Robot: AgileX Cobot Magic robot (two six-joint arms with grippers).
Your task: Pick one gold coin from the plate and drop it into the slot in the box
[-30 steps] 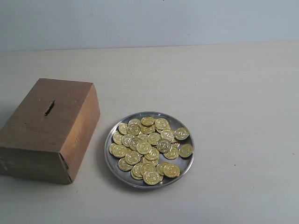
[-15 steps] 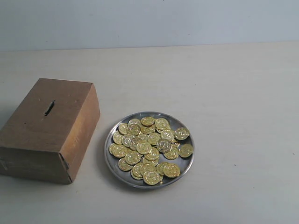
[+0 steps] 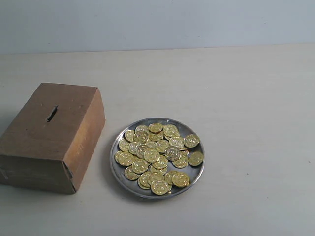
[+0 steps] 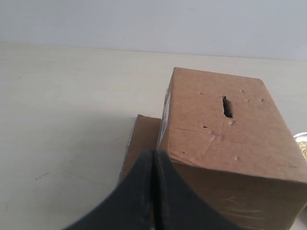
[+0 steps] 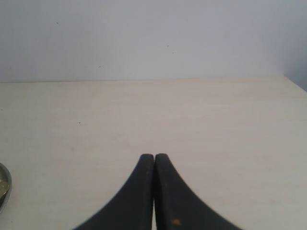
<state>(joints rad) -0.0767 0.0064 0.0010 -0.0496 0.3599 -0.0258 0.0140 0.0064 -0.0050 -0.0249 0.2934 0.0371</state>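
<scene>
Left hand (image 4: 153,154) and right hand (image 5: 154,157), smooth black, are closed empty; box (image 3: 47,135) matte cardboard, plate (image 3: 113,171) shiny metal.

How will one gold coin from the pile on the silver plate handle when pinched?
The small shiny gold coins lie overlapped in the round silver metal plate, so one is probably thin, stiff and slick; neighbours may shift or come along. On edge it could roll. The shallow plate itself might slide if pushed sideways.

The box (image 3: 49,137) was brown cardboard, its slot (image 3: 51,113) dark. The plate (image 3: 116,172) was silver, its coins (image 3: 157,155) gold. The table (image 3: 246,98) was cream; the left gripper (image 4: 153,155) and right gripper (image 5: 154,159) black.
</scene>
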